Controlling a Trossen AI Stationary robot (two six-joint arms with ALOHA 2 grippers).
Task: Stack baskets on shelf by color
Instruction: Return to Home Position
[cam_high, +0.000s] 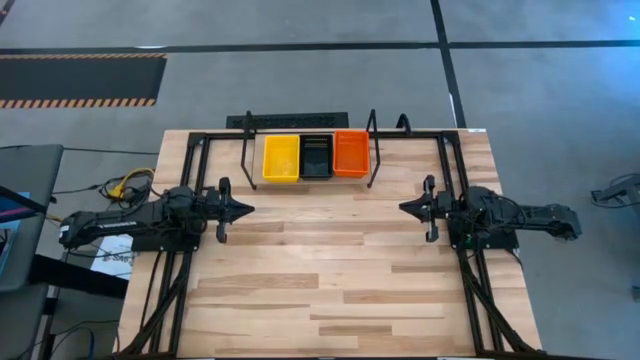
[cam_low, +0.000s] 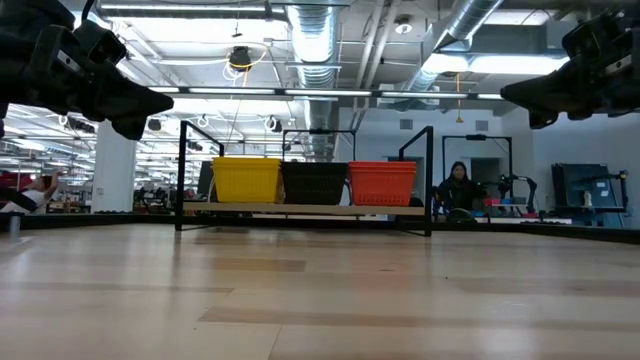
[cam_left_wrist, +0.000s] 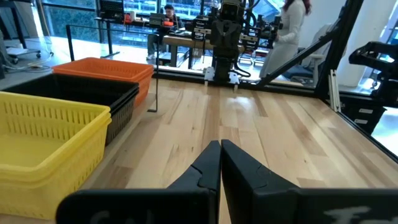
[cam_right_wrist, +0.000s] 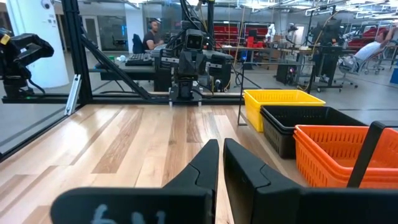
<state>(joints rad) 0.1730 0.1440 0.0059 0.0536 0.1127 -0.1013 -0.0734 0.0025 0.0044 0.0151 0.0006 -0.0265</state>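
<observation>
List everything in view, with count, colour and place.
Table: one, light wood planks, under everything.
Shelf: one, light board in black wire frame, table's far edge.
Yellow basket stack: one, yellow, shelf end nearest the left arm.
Black basket stack: one, black, shelf middle.
Red-orange basket stack: one, red-orange, shelf end nearest the right arm.
People: several, dark or light clothes, in the room behind.
Left tool: one, dark, shut, empty, above the table.
Right tool: one, dark, slightly open, empty, facing it.

Even overhead light leaves the bench bright, its shadows soft. In the low view ceiling strip lamps glare, and the left tool and right tool show as dark silhouettes.
</observation>
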